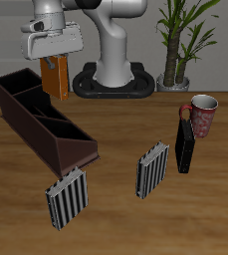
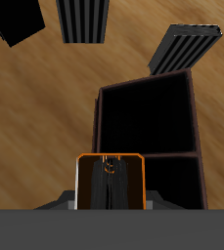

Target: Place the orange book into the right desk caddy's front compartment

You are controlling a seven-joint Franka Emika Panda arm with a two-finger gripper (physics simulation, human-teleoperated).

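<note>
— What sits farthest over on the wooden bench (image 1: 115,214)?
— The long dark maroon open-topped desk caddy (image 1: 43,122), split by dividers.
— And the thin bright-orange book (image 1: 56,78)?
— Upright, clamped in the claw (image 1: 55,70), hanging over the caddy's rear compartments.
— Further along?
— Two grey-and-black striped slabs (image 1: 151,169), a black book (image 1: 185,145), a red mug (image 1: 202,115).

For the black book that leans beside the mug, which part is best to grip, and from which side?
Grip the black book at its upper end, coming from above. It stands nearly upright and thin, so its top edge is free, while the mug crowds one face.
</note>
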